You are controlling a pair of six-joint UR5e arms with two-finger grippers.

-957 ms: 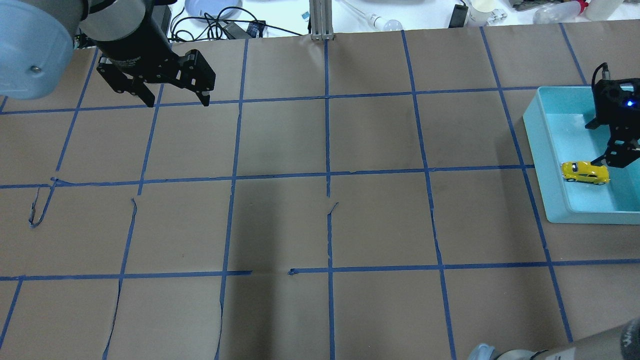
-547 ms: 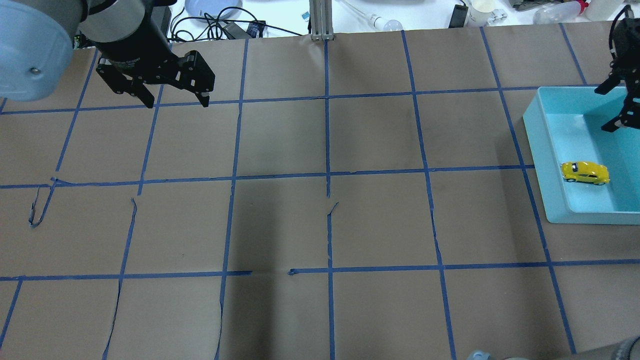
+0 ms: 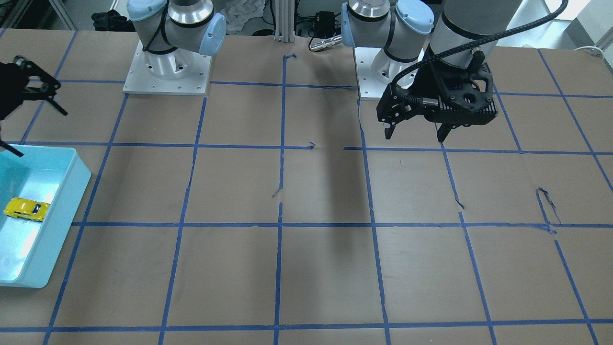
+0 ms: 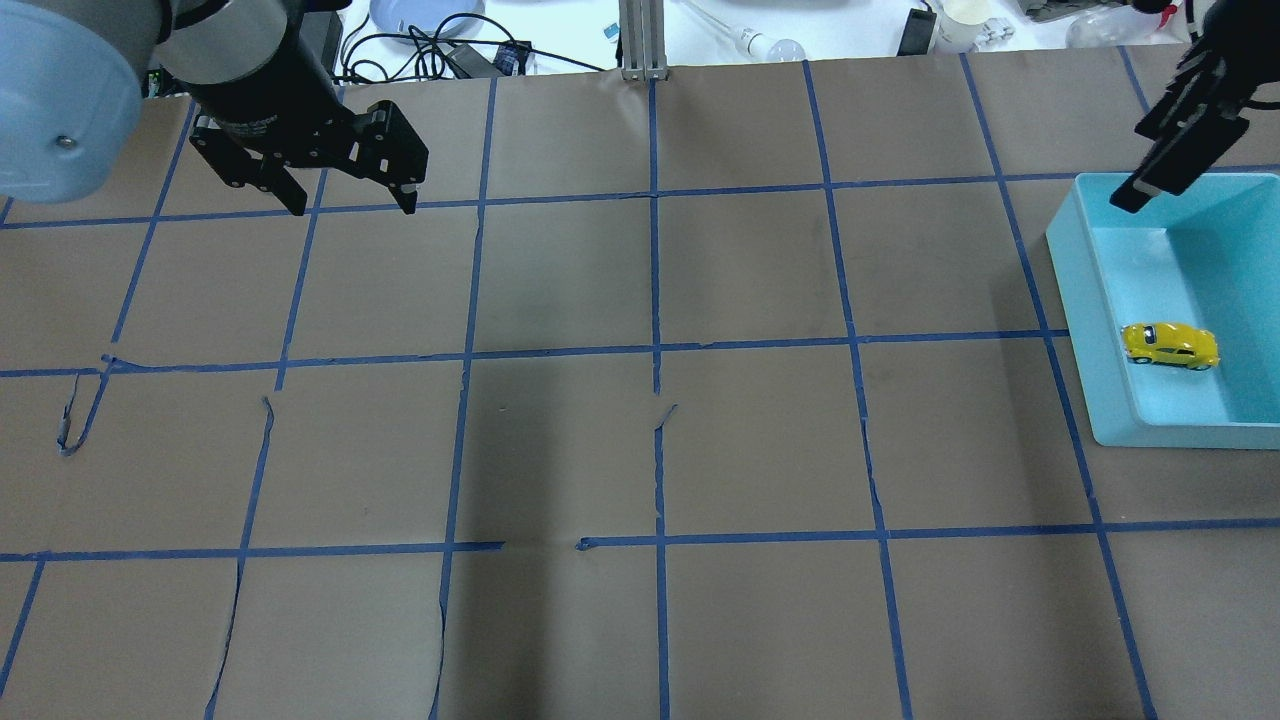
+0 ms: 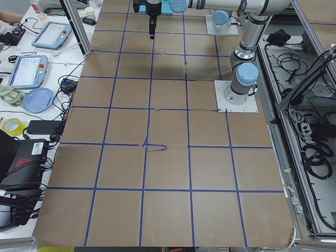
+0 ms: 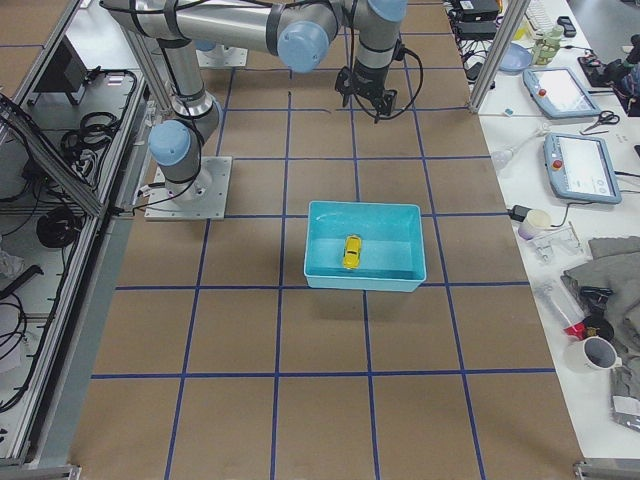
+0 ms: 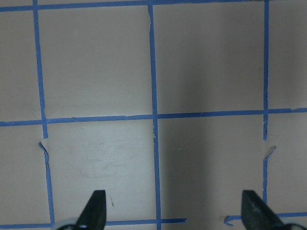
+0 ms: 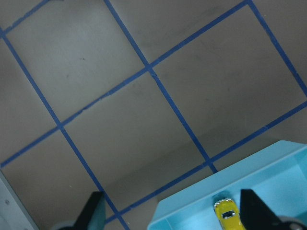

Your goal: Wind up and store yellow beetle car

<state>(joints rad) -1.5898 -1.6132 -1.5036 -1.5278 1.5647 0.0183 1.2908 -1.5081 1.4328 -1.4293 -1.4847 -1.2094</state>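
Note:
The yellow beetle car (image 4: pixel 1170 346) lies alone on the floor of the teal bin (image 4: pixel 1066 262) at the table's right side. It also shows in the front view (image 3: pixel 26 209), the right side view (image 6: pixel 352 251) and the right wrist view (image 8: pixel 227 214). My right gripper (image 3: pixel 44 135) is open and empty. It hangs high above the bin's far end, well apart from the car, and its jaws frame the bin's corner in the wrist view (image 8: pixel 172 211). My left gripper (image 4: pixel 353 205) is open and empty over the far left of the table.
Brown paper with a blue tape grid covers the table (image 4: pixel 650 450); some tape ends are torn and lifted (image 4: pixel 72 420). Cables, a plate and bottles lie beyond the far edge (image 4: pixel 440 40). The bin's walls (image 3: pixel 67 191) stand up around the car.
My right gripper has lifted away from the car, risen out of the bin and moved toward the far edge. The car stays where it was. The left arm has barely moved.

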